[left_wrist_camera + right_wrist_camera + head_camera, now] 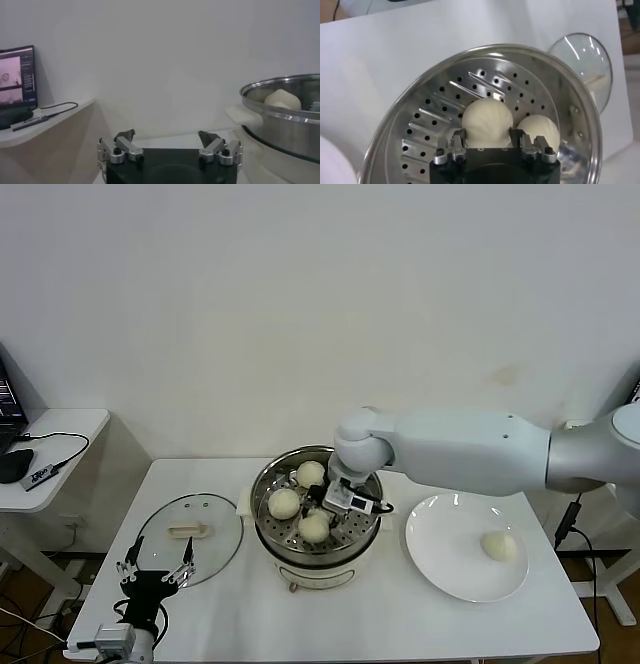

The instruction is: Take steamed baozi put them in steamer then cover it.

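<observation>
White rounded right arm [470, 449]; black pincer bodies, silver screwed finger brackets.

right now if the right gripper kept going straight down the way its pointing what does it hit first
Most likely the baozi sitting between its fingers: the right gripper points down into the steamer, jaws either side of that bun. The perforated tray lies just beneath it. Whether the pads touch the bun cannot be told.

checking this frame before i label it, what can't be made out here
- Head view: right gripper fingertips, hidden by its wrist inside the steamer.
- Right wrist view: whether its fingers touch the baozi; third bun cut off.
- Left wrist view: steamer cropped; cover out of frame.
</observation>
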`<action>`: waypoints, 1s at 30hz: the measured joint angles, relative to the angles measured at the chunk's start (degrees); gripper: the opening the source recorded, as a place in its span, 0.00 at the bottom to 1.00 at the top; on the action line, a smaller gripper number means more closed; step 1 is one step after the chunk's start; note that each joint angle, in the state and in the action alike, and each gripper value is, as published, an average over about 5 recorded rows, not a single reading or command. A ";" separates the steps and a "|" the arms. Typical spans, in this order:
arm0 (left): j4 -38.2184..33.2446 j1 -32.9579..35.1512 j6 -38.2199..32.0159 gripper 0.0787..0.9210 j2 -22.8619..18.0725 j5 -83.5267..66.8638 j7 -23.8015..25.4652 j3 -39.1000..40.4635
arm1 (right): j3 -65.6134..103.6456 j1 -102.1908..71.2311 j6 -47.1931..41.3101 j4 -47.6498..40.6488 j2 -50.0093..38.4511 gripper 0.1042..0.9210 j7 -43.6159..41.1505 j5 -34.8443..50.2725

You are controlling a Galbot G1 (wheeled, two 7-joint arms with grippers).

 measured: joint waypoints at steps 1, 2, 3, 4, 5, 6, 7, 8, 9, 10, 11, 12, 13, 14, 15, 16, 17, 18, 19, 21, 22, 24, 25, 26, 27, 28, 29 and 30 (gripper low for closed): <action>0.00 0.00 0.00 0.88 0.01 0.00 0.00 0.00 | 0.01 0.07 0.07 0.09 -0.04 0.69 0.00 0.02; 0.01 0.00 0.00 0.88 0.02 0.00 0.00 0.00 | 0.04 0.16 0.12 0.16 -0.10 0.72 0.00 0.04; 0.01 0.01 0.00 0.88 0.03 -0.01 0.00 -0.01 | 0.10 0.26 0.16 0.20 -0.17 0.75 0.02 0.08; 0.00 0.01 0.01 0.88 0.04 -0.01 0.00 -0.02 | 0.19 0.39 0.19 0.22 -0.27 0.79 0.04 0.14; 0.00 0.01 0.01 0.88 0.06 -0.01 0.00 -0.03 | 0.32 0.53 0.21 0.23 -0.38 0.82 0.07 0.21; -0.02 0.01 0.02 0.88 0.08 -0.02 0.00 -0.04 | 0.47 0.67 0.21 0.24 -0.52 0.84 0.08 0.27; -0.04 0.00 0.03 0.88 0.10 -0.03 0.00 -0.04 | 0.65 0.81 0.19 0.27 -0.68 0.86 0.08 0.34; -0.07 -0.01 0.03 0.88 0.14 -0.03 0.00 -0.05 | 0.87 0.97 0.13 0.32 -0.88 0.87 0.05 0.42; -0.09 -0.03 0.04 0.88 0.18 -0.05 0.00 -0.05 | 1.13 1.13 0.06 0.41 -1.12 0.87 0.00 0.49; -0.10 -0.05 0.05 0.88 0.25 -0.06 0.01 -0.05 | 1.41 1.31 -0.05 0.52 -1.40 0.88 -0.06 0.58; -0.11 -0.07 0.07 0.88 0.32 -0.07 0.01 -0.06 | 1.74 1.52 -0.19 0.66 -1.74 0.88 -0.13 0.68; -0.11 -0.10 0.08 0.88 0.41 -0.08 0.01 -0.07 | 2.10 1.74 -0.36 0.81 -2.14 0.88 -0.20 0.79; -0.12 -0.13 0.10 0.88 0.51 -0.09 0.01 -0.08 | 2.45 1.96 -0.55 0.97 -2.59 0.88 -0.27 0.89; -0.13 -0.17 0.12 0.88 0.61 -0.10 0.01 -0.08 | 2.83 2.18 -0.78 1.15 -3.11 0.88 -0.36 0.97; -0.14 -0.23 0.14 0.88 0.72 -0.09 0.02 -0.09 | 3.20 2.40 -1.04 1.32 -3.70 0.88 -0.47 1.00; -0.15 -0.31 0.16 0.88 0.83 -0.06 0.05 -0.09 | 3.59 2.58 -1.33 1.50 -4.33 0.88 -0.62 0.97; -0.15 -0.41 0.17 0.88 0.94 -0.03 0.10 -0.10 | 3.99 2.72 -1.68 1.69 -5.06 0.88 -0.82 0.90; -0.15 -0.50 0.17 0.88 1.05 0.00 0.15 -0.10 | 4.41 2.84 -2.08 1.90 -5.87 0.88 -1.06 0.81; -0.16 -0.59 0.17 0.88 1.16 0.03 0.19 -0.08 | 4.83 2.92 -2.53 2.11 -6.72 0.88 -1.31 0.71; -0.17 -0.76 0.19 0.88 1.41 0.05 0.24 0.00 | 5.73 3.01 -3.69 2.59 -8.66 0.88 -1.88 0.58; -0.18 -0.82 0.22 0.88 1.54 0.05 0.24 0.07 | 6.17 3.03 -4.37 2.83 -9.68 0.88 -2.15 0.54; -0.16 -0.96 0.26 0.88 1.80 0.03 0.23 0.23 | 7.09 3.00 -6.03 3.24 -11.96 0.88 -2.72 0.50; -0.13 -1.02 0.27 0.88 1.91 0.03 0.23 0.32 | 7.56 2.93 -6.98 3.37 -13.17 0.88 -3.03 0.48; -0.08 -1.08 0.28 0.88 2.02 0.05 0.24 0.42 | 8.06 2.80 -8.02 3.46 -14.46 0.88 -3.34 0.49; -0.02 -1.13 0.28 0.88 2.12 0.07 0.24 0.52 | 8.60 2.62 -9.13 3.50 -15.81 0.88 -3.65 0.52; 0.05 -1.18 0.28 0.88 2.21 0.12 0.24 0.64 | 9.16 2.36 -10.25 3.51 -17.17 0.88 -3.94 0.57; 0.11 -1.22 0.28 0.88 2.29 0.18 0.24 0.77 | 9.76 2.01 -11.41 3.50 -18.57 0.88 -4.19 0.63; 0.16 -1.25 0.29 0.88 2.36 0.25 0.24 0.90 | 10.42 1.55 -12.56 3.48 -19.99 0.88 -4.38 0.69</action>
